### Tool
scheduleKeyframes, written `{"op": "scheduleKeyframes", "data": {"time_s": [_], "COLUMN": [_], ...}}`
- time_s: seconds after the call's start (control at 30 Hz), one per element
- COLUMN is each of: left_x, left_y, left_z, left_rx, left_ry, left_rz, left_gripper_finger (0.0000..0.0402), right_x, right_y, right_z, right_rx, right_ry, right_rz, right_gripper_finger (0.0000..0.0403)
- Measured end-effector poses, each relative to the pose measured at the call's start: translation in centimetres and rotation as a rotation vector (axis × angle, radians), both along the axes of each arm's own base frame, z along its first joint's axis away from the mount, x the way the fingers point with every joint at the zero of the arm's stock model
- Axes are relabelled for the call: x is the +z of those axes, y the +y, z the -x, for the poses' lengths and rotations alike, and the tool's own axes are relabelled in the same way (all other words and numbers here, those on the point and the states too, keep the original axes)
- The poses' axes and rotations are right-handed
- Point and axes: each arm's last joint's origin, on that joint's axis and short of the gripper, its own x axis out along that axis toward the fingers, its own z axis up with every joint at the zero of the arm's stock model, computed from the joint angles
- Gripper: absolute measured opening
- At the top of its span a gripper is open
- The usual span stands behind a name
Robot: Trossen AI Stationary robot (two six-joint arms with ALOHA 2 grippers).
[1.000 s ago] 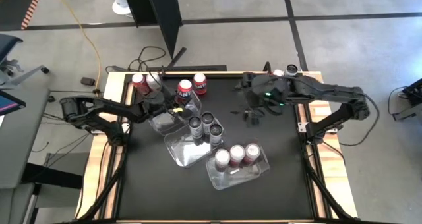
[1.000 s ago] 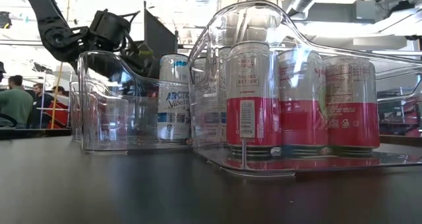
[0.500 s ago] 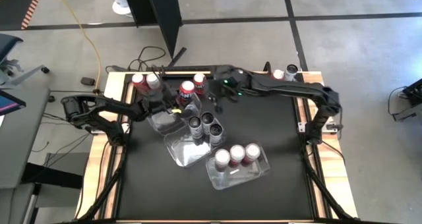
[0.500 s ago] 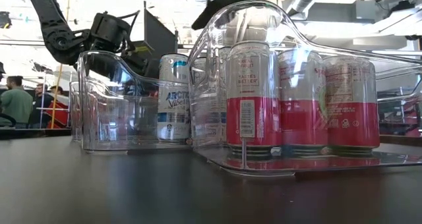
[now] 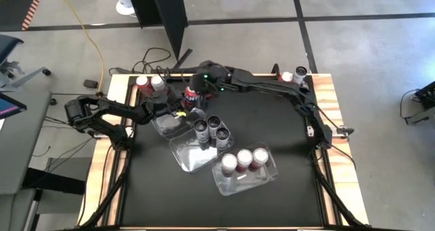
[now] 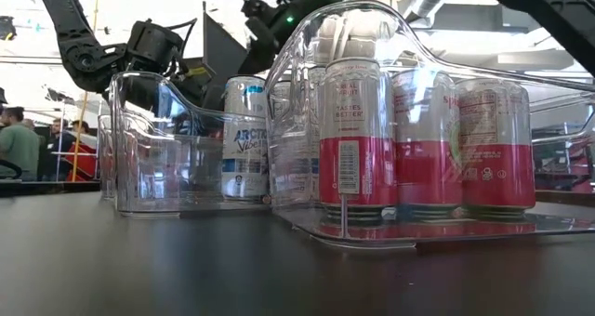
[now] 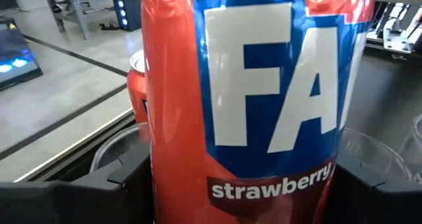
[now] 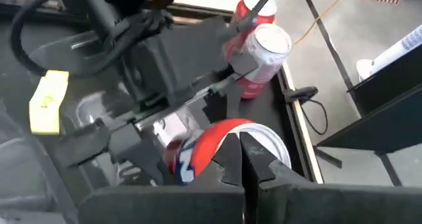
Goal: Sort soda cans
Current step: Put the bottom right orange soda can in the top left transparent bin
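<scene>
I see my left gripper (image 5: 178, 111) clamped around a tall red strawberry soda can (image 7: 257, 99), standing upright just over the rear clear plastic tub (image 5: 170, 126) on the black desk (image 5: 285, 163). My right gripper (image 8: 242, 159) has its fingers pressed together with nothing between them, hanging directly above that can's silver top. The can's long axis runs vertical, and the left arm already has it.

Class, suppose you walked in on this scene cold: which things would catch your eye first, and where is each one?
A big red strawberry can fills the left wrist view, gripped by the left gripper over the rear clear tub. The right gripper stretches across the table's far edge, fingers shut above that can's top. Up front, three red-and-white cans stand in a row in the nearest tub.
</scene>
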Motion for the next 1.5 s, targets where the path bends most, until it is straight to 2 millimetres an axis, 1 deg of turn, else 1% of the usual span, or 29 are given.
{"op": "scheduleKeyframes", "data": {"time_s": [0.07,0.2,0.37,0.63,0.8,1.1,1.3,1.5], "left_x": [-0.3,-0.8,-0.9,-0.9,-0.8,-1.1,-1.1,-1.0], "left_y": [-0.1,-0.3,-0.5,-0.6,-0.6,0.1,0.1,0.1], "left_z": [0.2,0.8,1.4,1.4,1.3,1.8,1.8,1.7], "left_rx": [0.015,0.044,0.060,0.006,-0.037,0.012,0.009,-0.001], "left_ry": [0.002,0.006,-0.044,-0.042,-0.044,-0.034,-0.038,-0.046], "left_rz": [0.003,-0.003,-0.026,-0.041,-0.038,0.006,0.005,0.003], "left_gripper_finger": [0.0286,0.0286,0.0286,0.0286,0.0286,0.0286,0.0286,0.0286], "right_x": [-0.1,-0.3,-0.8,-0.7,-0.8,-0.8,-0.8,-1.2], "right_y": [-0.1,-0.5,-1.4,-1.5,-1.4,-1.4,-1.8,-2.0], "right_z": [-0.5,-0.8,-0.4,-0.4,-0.4,-0.4,-0.3,-0.5], "right_rx": [-0.008,-0.015,-0.057,-0.057,-0.029,-0.029,-0.034,-0.039], "right_ry": [0.000,-0.001,0.021,0.014,0.010,0.010,-0.007,-0.030], "right_rz": [-0.013,-0.013,-0.049,-0.049,-0.071,-0.094,-0.127,-0.137], "right_gripper_finger": [0.0002,0.0001,0.0001,0.0000,0.0000,0.0000,0.0000,0.0000]}}
